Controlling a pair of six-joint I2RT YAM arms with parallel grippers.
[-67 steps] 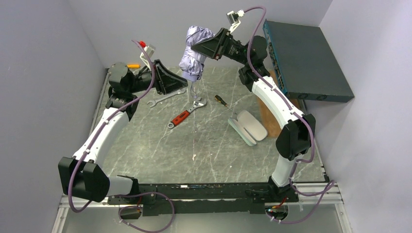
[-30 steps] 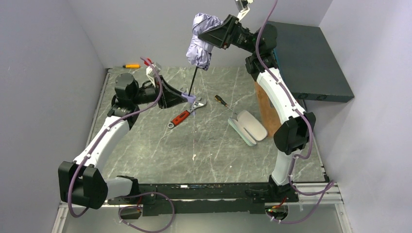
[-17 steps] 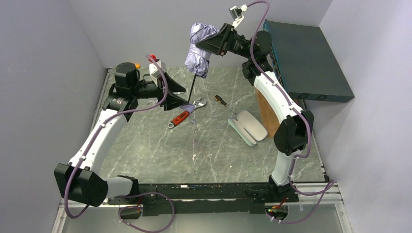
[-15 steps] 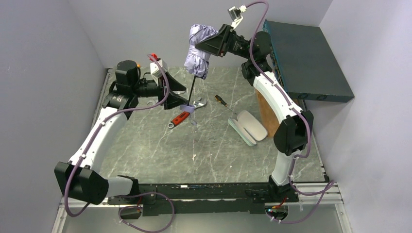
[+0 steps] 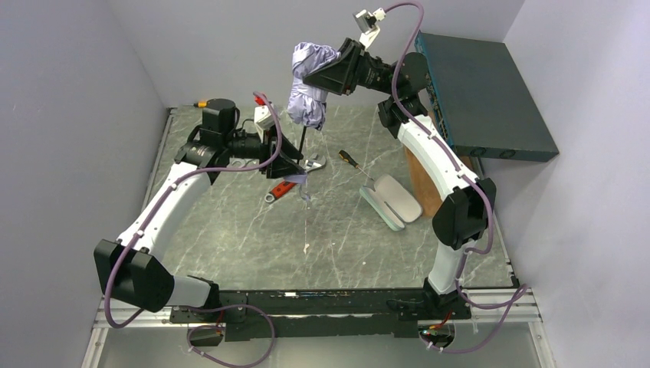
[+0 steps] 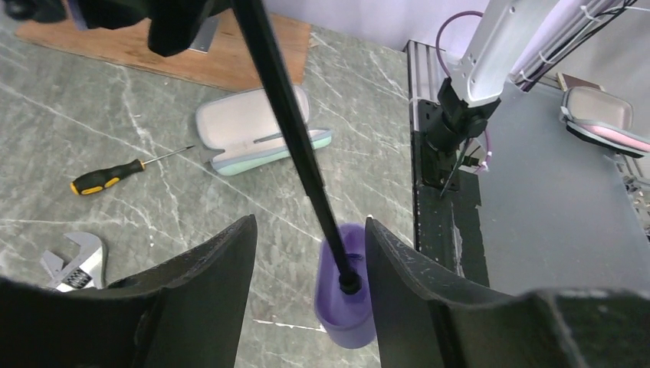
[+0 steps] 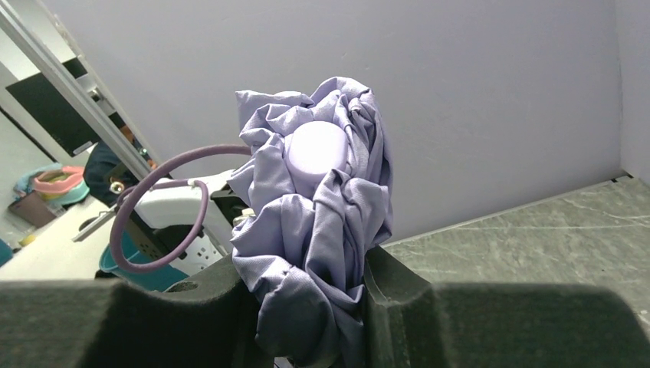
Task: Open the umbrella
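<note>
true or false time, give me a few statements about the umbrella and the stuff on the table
1. The umbrella canopy is bunched, not spread. True.
2. The right pincer holds the umbrella by its handle. False: it grips the bunched fabric; the handle sits low, between the fingers of the left pincer.
3. A screwdriver lies on the table. True.
4. The mint case is shut. False: it lies open.

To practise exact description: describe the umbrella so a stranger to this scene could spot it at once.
Over the far side of the grey marbled table, the right pincer clamps a crumpled lavender bundle: the umbrella. Its thin black shaft slants down to a lavender handle at the left pincer. Unlike the tools and case lying flat, it hangs in mid-air.
</note>
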